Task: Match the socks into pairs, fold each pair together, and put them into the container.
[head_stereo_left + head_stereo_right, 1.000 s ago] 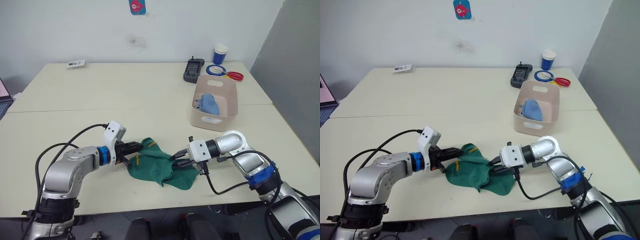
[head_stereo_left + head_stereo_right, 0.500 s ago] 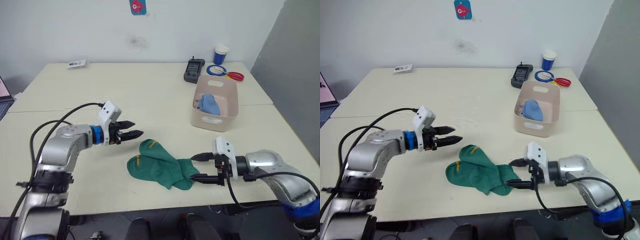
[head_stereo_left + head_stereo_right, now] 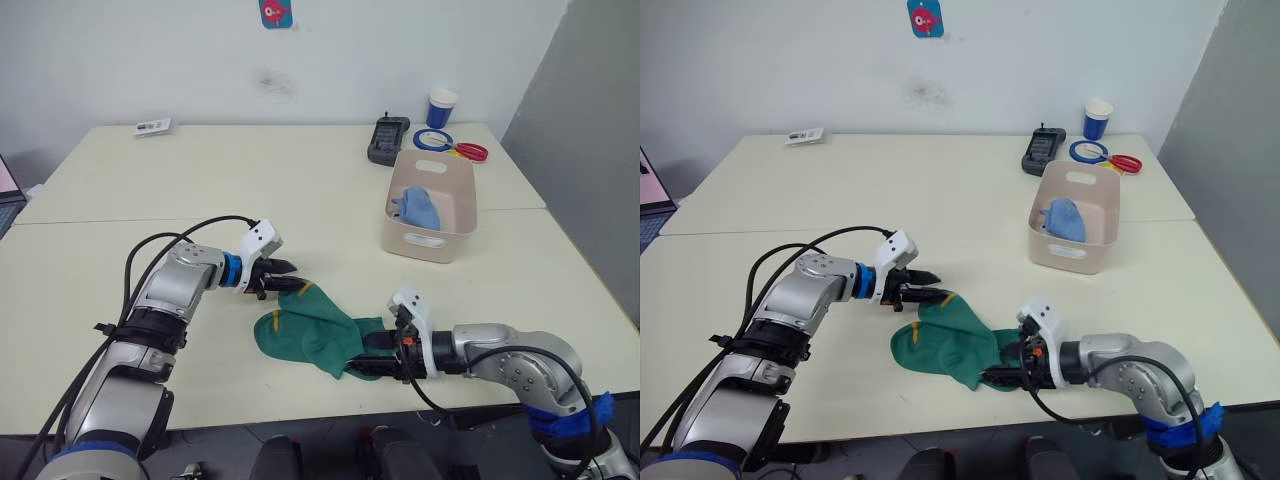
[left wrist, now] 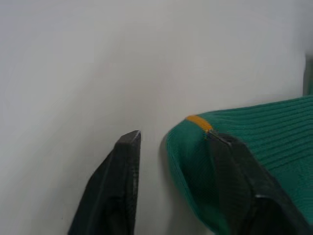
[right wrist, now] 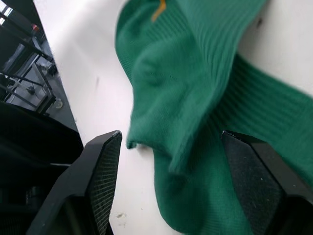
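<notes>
Two dark green socks (image 3: 318, 336) lying overlapped in a heap on the table (image 3: 200, 190), lower centre of the head views, near the front edge. Small yellow marks visible on the upper cuff and on the left part of the heap.

Left gripper (image 3: 283, 286) at centre-left of frame, just at the upper left tip of the green heap. Fingers parted; in the left wrist view one finger (image 4: 234, 176) resting over the cuff edge beside the yellow mark, the other finger (image 4: 120, 181) on bare table next to the cuff. Cloth edge between the two, not clamped.

Right gripper (image 3: 372, 352) at lower centre-right, low over the table at the right end of the heap. Fingers spread wide; in the right wrist view green cloth lying between the two pads (image 5: 105, 171), nothing pinched.

Bin (image 3: 431, 205) at right of centre, upper half of frame, well apart from the green socks. Light blue socks (image 3: 417, 208) bunched inside. White socks not made out.

Behind the bin, upper right: black device (image 3: 387, 139), blue tape ring (image 3: 432, 140), red scissors (image 3: 468, 152), blue-and-white cup (image 3: 440, 108). Small tag (image 3: 153, 127) at the far left edge of the table. Sticker (image 3: 274, 13) on the wall, top centre.
</notes>
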Controlling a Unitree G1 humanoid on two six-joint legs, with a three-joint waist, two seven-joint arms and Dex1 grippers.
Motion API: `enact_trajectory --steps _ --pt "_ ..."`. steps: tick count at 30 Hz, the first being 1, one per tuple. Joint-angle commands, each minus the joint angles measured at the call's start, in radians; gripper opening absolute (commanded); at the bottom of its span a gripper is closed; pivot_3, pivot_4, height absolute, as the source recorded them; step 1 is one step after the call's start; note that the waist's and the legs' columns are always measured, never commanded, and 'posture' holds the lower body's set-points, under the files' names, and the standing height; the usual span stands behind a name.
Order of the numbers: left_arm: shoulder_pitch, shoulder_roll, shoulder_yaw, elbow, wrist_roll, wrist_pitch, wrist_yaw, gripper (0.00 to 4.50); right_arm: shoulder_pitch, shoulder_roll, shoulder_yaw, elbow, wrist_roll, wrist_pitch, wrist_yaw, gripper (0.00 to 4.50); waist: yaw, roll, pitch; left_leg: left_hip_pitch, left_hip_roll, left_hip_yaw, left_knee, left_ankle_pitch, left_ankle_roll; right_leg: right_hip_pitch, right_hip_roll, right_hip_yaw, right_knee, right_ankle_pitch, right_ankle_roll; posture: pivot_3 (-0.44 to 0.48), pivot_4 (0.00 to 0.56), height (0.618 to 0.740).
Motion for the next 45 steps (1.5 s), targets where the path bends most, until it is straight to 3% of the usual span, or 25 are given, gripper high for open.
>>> enact_trajectory --steps 1,3,7,8,15,19,23,32,36,40,45 --pt "-0.006 0.006 0.008 -0.040 0.000 0.013 -0.016 0.69 -0.003 -0.008 0.001 -0.025 0.011 -0.009 -0.001 2.22 0.000 0.000 0.000 0.000 0.000 0.000 0.000 0.000 0.000 0.000 0.000 0.000 0.000 0.000 0.000 0.000 0.150 0.740" --pt "0.005 0.009 0.016 -0.055 -0.003 0.020 -0.014 0.05 0.004 -0.013 -0.002 -0.039 0.021 -0.011 0.000 1.52 0.000 0.000 0.000 0.000 0.000 0.000 0.000 0.000 0.000 0.000 0.000 0.000 0.000 0.000 0.000 0.000 0.150 0.740" --pt "0.026 0.011 0.051 -0.086 -0.020 0.038 0.011 0.00 -0.001 -0.033 -0.014 -0.043 0.028 -0.023 0.016 0.16 -0.001 0.000 0.000 0.000 0.000 0.000 0.000 0.000 0.000 0.000 0.000 0.000 0.000 0.000 0.000 0.000 0.150 0.740" --pt "0.030 0.015 0.061 -0.095 -0.025 0.042 0.015 0.00 -0.002 -0.041 -0.020 -0.044 0.031 -0.024 0.021 0.03 -0.001 0.000 0.000 0.000 0.000 0.000 0.000 0.000 0.000 0.000 0.000 0.000 0.000 0.000 0.000 0.000 0.150 0.740" --pt "0.088 0.064 0.131 -0.206 -0.078 0.096 0.020 0.00 -0.041 -0.128 -0.059 -0.075 0.098 -0.017 0.101 0.03 -0.002 0.000 0.000 0.000 0.000 -0.001 0.000 0.000 0.000 0.000 0.000 0.000 0.000 0.000 0.000 0.000 0.150 0.740" --pt "0.111 0.047 0.126 -0.193 -0.065 0.041 0.040 0.00 -0.077 -0.147 -0.040 -0.054 0.109 -0.020 0.122 0.03 -0.001 0.000 0.000 0.001 0.000 -0.001 0.000 0.000 0.000 0.001 0.000 0.000 0.000 0.000 0.000 0.000 0.150 0.740" --pt "0.097 0.017 0.141 -0.202 -0.117 0.122 0.038 0.80 -0.106 -0.137 -0.028 -0.042 0.110 -0.005 0.114 0.00 0.000 0.000 0.000 0.000 0.000 -0.001 0.000 0.000 0.000 0.000 0.000 -0.001 -0.001 0.000 0.000 0.000 0.150 0.740" --pt "0.096 -0.018 0.054 -0.167 -0.051 0.093 0.064 3.73 -0.117 -0.127 -0.046 -0.066 0.133 0.043 0.089 0.00 0.000 0.000 0.000 0.000 0.000 -0.001 0.000 0.000 0.000 0.000 0.000 0.000 -0.001 0.000 0.000 0.000 0.150 0.740" --pt "0.094 -0.023 0.029 -0.143 -0.031 0.078 0.045 3.56 -0.117 -0.127 -0.051 -0.080 0.152 0.056 0.076 0.00 0.000 0.000 0.000 0.000 0.000 -0.001 0.000 0.000 0.000 0.000 0.000 -0.001 -0.001 0.000 0.000 0.000 0.150 0.740" --pt "0.079 -0.032 0.053 -0.134 -0.044 0.069 0.046 2.52 -0.115 -0.132 -0.052 -0.088 0.160 0.057 0.072 0.00 0.000 0.000 0.000 0.000 0.000 -0.001 0.000 0.000 0.000 0.000 0.000 0.000 -0.001 0.000 0.000 0.000 0.150 0.740" --pt "0.078 -0.016 0.108 -0.187 -0.103 0.089 0.028 0.90 -0.113 -0.148 -0.048 -0.094 0.164 0.046 0.085 0.00 -0.001 0.000 0.000 0.000 0.000 -0.001 0.000 0.000 0.000 0.000 0.000 0.000 -0.001 0.000 0.000 0.000 0.150 0.740"
